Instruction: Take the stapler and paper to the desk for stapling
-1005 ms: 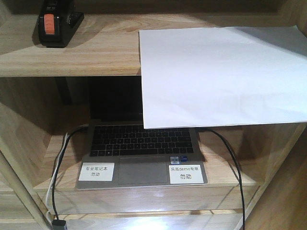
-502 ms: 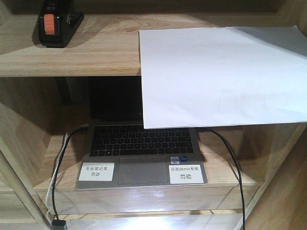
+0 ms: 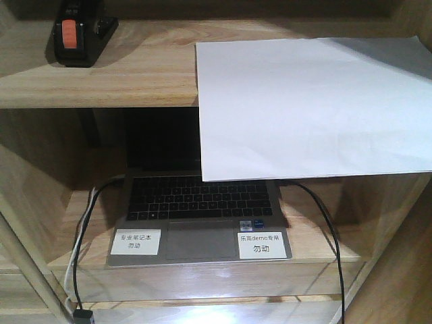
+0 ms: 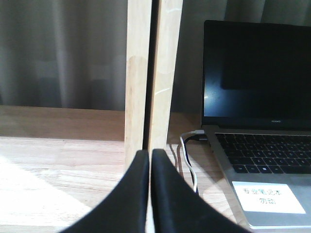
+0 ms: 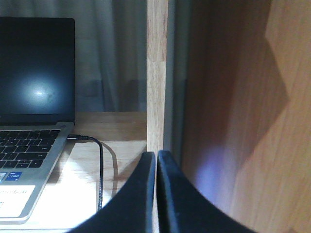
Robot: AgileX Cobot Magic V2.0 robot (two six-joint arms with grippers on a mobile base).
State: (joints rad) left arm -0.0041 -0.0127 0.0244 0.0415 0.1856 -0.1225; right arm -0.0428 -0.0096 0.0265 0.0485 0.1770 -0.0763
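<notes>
Overhanging the top shelf point(image 3: 135, 74) above the laptop point(image 3: 201, 202), the paper point(image 3: 310, 108) could slip off if nudged carelessly; the stapler point(image 3: 75, 34) sits far left. The left end effector point(image 4: 149, 154) and right end effector point(image 5: 156, 154) are pinched shut, empty.

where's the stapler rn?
Front view: the stapler sits on the upper shelf at the far left, apart from the paper, which overhangs the shelf edge on the right above the laptop.

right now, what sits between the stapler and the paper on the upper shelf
Nothing: in the front-facing view, the stretch of upper shelf between the stapler and the paper is bare wood.
</notes>
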